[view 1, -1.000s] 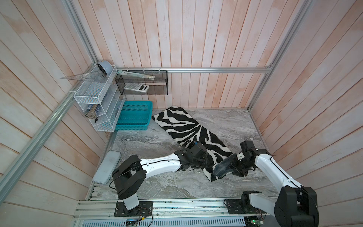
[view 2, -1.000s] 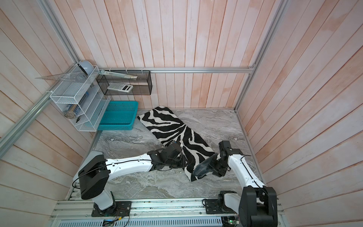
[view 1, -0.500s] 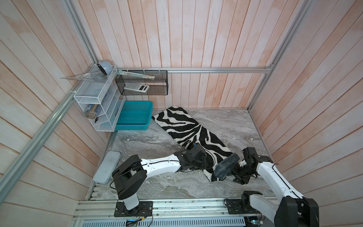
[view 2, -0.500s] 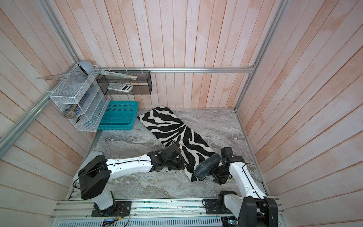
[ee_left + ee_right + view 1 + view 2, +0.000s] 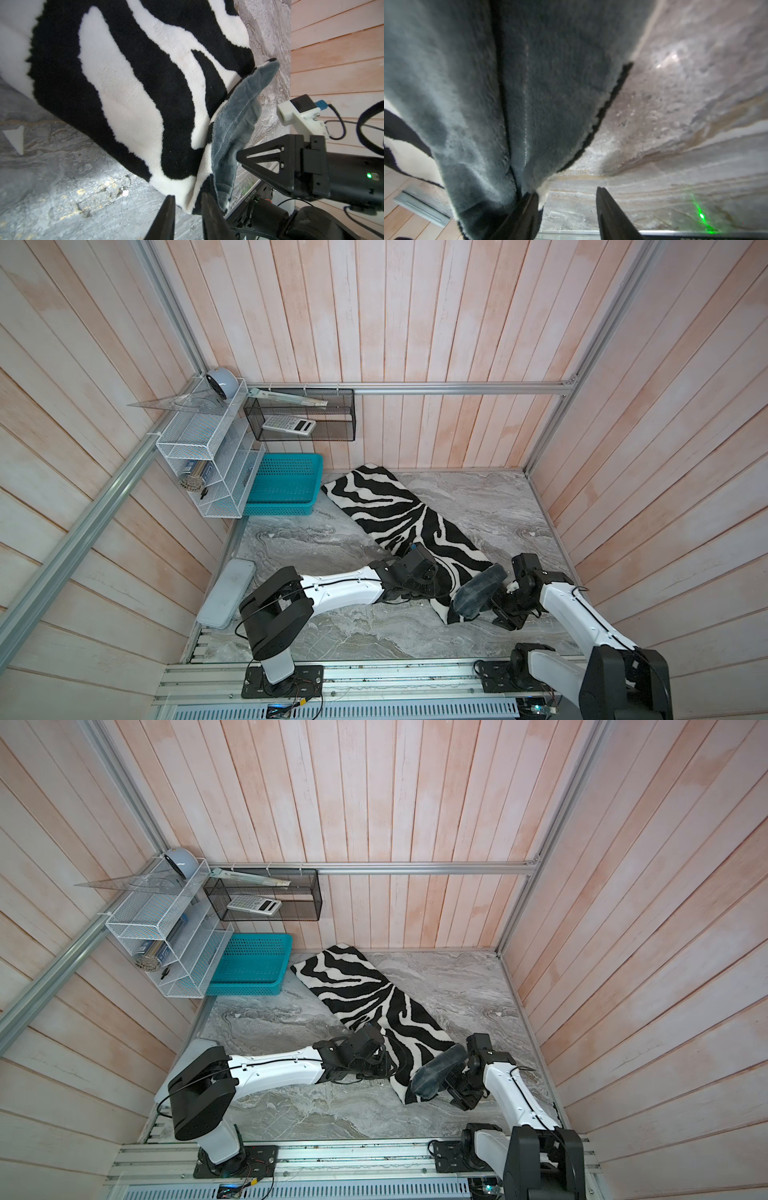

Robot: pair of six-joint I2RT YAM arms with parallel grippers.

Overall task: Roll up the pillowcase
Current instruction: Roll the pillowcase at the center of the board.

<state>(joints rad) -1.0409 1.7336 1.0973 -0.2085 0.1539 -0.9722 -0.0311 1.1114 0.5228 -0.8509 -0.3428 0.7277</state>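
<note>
- Fingers (image 5: 169,214) of the left gripper (image 5: 188,196) sit narrowly apart above the near corner of the pillowcase (image 5: 386,510) with nothing pinched between them, as far as I can judge from the very edge of the wrist view.
- I see the right gripper (image 5: 566,191) with its jaws parted and bare tabletop between them; the turned-up grey flap (image 5: 478,593) leans on one finger.
- Zebra side up, the pillowcase lies diagonally on the table, its far corner just beside the teal basket (image 5: 278,509).
- On the back wall, a black mesh basket (image 5: 345,423) holds a calculator (image 5: 289,424); a white wire rack (image 5: 187,435) hangs next to it.
- Both arms reach low: the left arm (image 5: 340,593) is stretched flat and the right arm (image 5: 573,610) is bent back toward the flap.
- Around it all I see a grey marbled table (image 5: 478,506) and pale wooden plank walls (image 5: 415,323).
</note>
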